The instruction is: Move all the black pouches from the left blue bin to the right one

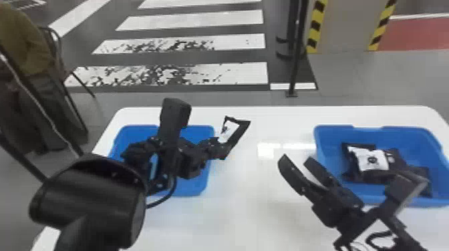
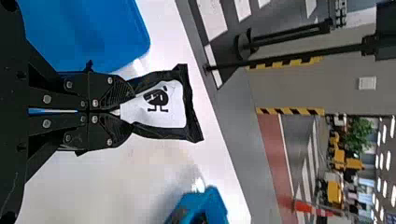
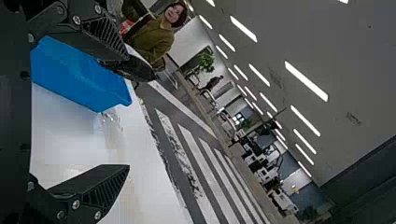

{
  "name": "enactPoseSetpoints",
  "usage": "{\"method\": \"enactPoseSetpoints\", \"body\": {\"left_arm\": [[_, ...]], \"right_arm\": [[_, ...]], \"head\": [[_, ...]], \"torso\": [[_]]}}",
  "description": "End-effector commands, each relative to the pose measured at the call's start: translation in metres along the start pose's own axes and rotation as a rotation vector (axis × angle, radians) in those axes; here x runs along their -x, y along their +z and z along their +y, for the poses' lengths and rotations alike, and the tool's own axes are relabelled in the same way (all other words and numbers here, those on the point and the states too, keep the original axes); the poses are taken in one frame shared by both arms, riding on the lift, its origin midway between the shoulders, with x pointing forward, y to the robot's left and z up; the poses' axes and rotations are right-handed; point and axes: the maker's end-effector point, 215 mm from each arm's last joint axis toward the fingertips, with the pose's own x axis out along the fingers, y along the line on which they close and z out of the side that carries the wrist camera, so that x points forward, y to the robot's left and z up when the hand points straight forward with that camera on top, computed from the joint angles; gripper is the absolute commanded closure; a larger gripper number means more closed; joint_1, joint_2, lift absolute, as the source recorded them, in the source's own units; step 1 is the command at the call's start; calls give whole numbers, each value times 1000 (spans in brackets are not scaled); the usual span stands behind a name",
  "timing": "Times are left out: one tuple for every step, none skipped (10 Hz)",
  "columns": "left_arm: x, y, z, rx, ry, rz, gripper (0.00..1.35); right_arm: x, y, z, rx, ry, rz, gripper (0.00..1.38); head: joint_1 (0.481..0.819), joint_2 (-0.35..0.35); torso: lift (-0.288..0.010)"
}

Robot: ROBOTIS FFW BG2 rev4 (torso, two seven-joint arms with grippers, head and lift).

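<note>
So the arms are pretty much black all over. Left arm (image 1: 77,197) has a chunky rounded joint housing (image 1: 100,213), a boxy upright block (image 1: 173,115) and a black cable (image 1: 171,193) looping off it. Right arm (image 1: 396,192) looks kinda angular. Left tool (image 1: 218,145) and right tool (image 1: 296,158) both get silvery round screws (image 2: 46,99) plus ribbed, tapered black fingers (image 3: 109,191).

Beyond the white table (image 1: 240,213), white stripes (image 1: 213,16) cross the dark floor (image 1: 100,35) toward yellow-and-black striped edging (image 1: 315,26).
</note>
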Motion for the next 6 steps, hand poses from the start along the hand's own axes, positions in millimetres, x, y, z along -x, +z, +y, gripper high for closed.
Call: {"method": "enactPoseSetpoints", "body": {"left_arm": [[-5, 10, -49, -14, -105, -25, 1214], [-6, 10, -72, -16, -153, -26, 1214], [-7, 11, -93, -12, -200, -30, 1214], [-8, 12, -107, -15, -231, -32, 1214], [-8, 14, -115, -15, -247, -36, 1214], [-9, 16, -122, -15, -263, -39, 1214]], "right_arm": [[-8, 8, -4, 7, 2, -16, 209], [-12, 11, -9, 3, -3, -28, 208], [-15, 16, -16, 11, -11, -39, 208], [-18, 24, -23, 19, -23, -59, 209], [-23, 31, -27, 27, -28, -72, 208], [-26, 36, -31, 34, -33, -86, 213]], "head": [[695, 82], [695, 44], [695, 8], [695, -8], [695, -35], [695, -60]], "torso": [[-140], [-140], [-140], [-140], [-140], [-140]]}}
